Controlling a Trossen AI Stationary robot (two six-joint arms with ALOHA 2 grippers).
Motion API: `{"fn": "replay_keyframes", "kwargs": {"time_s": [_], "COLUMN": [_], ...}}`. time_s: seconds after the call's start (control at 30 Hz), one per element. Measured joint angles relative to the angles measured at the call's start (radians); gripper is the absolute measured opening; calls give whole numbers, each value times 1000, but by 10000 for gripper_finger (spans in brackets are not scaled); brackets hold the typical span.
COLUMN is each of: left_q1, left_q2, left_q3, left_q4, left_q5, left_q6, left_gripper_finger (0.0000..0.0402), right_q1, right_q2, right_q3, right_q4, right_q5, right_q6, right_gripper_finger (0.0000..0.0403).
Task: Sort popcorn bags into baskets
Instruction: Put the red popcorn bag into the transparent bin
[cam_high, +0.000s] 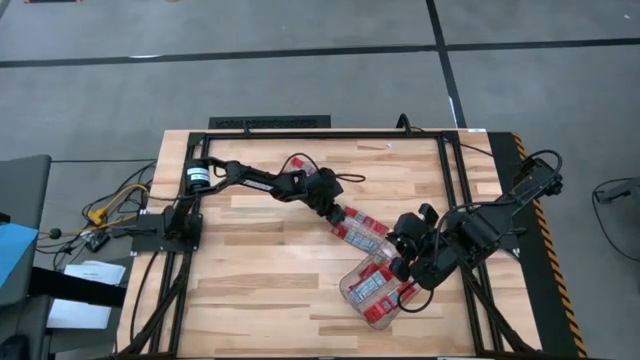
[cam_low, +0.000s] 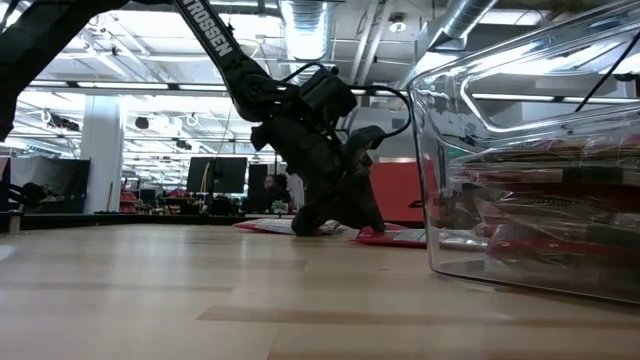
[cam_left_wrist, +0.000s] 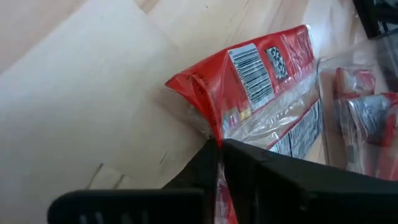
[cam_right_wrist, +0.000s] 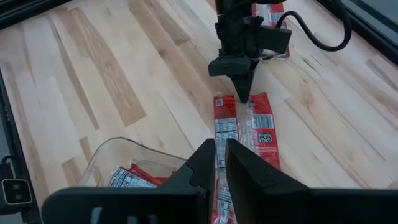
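One red popcorn bag (cam_high: 362, 230) with barcode panels lies on the wooden table between both arms. My left gripper (cam_high: 338, 217) is shut at its far-left end, seen in the right wrist view as the left gripper (cam_right_wrist: 242, 96) pointing down. My right gripper (cam_high: 392, 245) is slightly open above the opposite end, beside the clear tub (cam_high: 372, 290). The tub rests on its base near the table's near-right part and holds several red bags. Another bag (cam_high: 300, 164) lies flat farther toward the far edge. My left gripper pinches the bag's end seam (cam_left_wrist: 208, 127) between its two fingers, coming from above and pointing down. That end is crumpled up at the fingers, while the rest of the bag lies on the table. My right gripper is well above the bag's other end (cam_right_wrist: 219, 140) with nothing between its fingers, coming slanted from the table's right along the bag. Its own fingers hide part of the bag.
A black frame (cam_high: 450, 180) runs around the tabletop. The tub's clear wall (cam_low: 520, 150) fills the low view's right side. Bare wood (cam_high: 250, 270) lies to the left and near side. Cables hang at the table's left edge (cam_high: 120, 205).
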Motion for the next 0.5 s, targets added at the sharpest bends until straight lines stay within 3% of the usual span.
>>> {"fn": "replay_keyframes", "kwargs": {"time_s": [0.2,0.5], "left_q1": [4,25], "left_q2": [-48,-265], "left_q3": [-5,-6], "left_q4": [-30,-131], "left_q5": [25,-11], "left_q6": [-39,-61], "left_gripper_finger": [2,0], "right_q1": [5,58], "right_q2": [0,0], "right_q3": [0,0], "right_q4": [8,9], "right_q5": [-2,-3], "right_q6": [1,6], "right_gripper_finger": [63,63]}}
